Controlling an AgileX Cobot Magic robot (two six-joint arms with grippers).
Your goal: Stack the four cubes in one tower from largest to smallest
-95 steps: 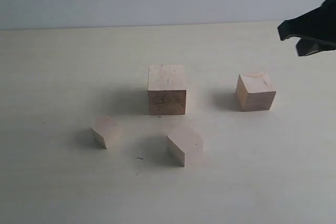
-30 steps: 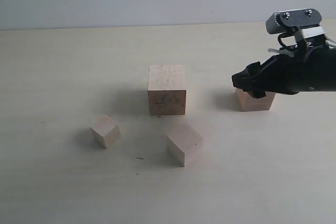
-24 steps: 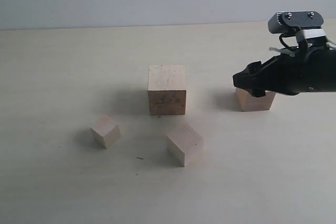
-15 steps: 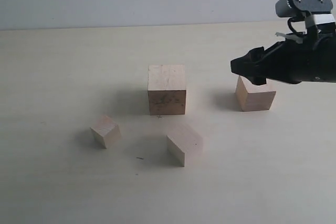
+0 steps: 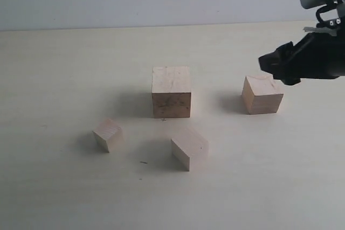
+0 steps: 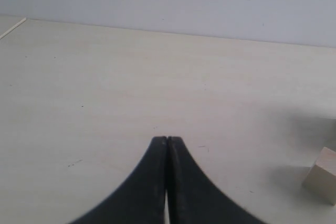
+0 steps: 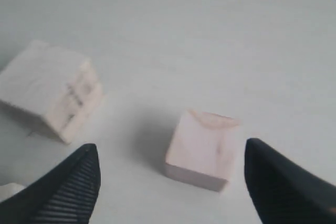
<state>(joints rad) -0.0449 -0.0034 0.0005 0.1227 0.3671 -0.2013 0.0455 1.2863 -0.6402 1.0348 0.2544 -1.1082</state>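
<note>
Hovering above the second-largest cube (image 5: 262, 95), right jaws gape wide and empty, lined up to grab it for the largest cube (image 5: 171, 91).

No lettering, label, brand, number or sign can be read anywhere; the dark marks on the largest cube (image 5: 171, 103) are only grain smudges.
</note>
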